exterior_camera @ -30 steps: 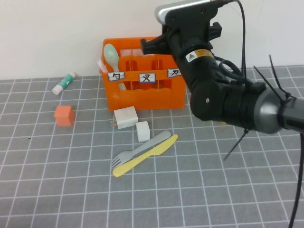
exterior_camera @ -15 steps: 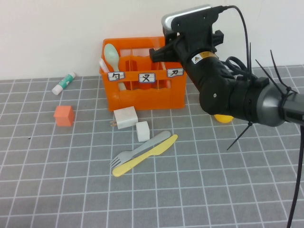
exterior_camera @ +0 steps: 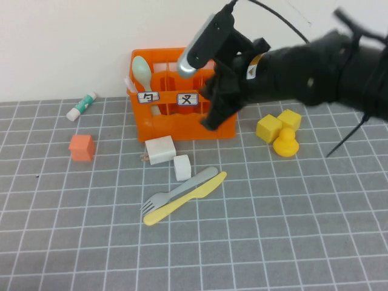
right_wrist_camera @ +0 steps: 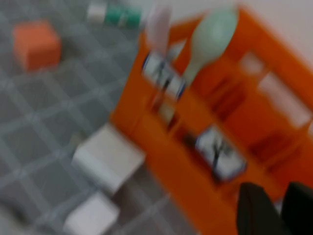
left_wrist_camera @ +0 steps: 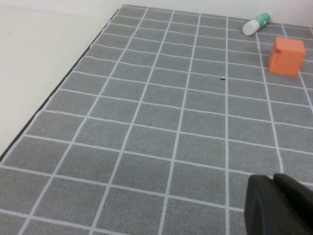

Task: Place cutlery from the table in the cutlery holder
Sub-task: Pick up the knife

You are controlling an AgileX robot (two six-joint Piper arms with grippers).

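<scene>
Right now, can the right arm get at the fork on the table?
Probably yes. The right hand hangs by the crate, and the fork lies in the open, only the yellow knife alongside.

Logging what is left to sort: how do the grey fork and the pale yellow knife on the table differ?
The grey fork ends in tines at its near end; the pale yellow knife has a plain rounded blade. The fork is grey, the knife yellow. The fork lies on the crate side, the knife nearer the camera. Both lie flat, side by side and touching, on the table. The right tool is in front of the orange cutlery holder; the left tool is parked apart.
</scene>
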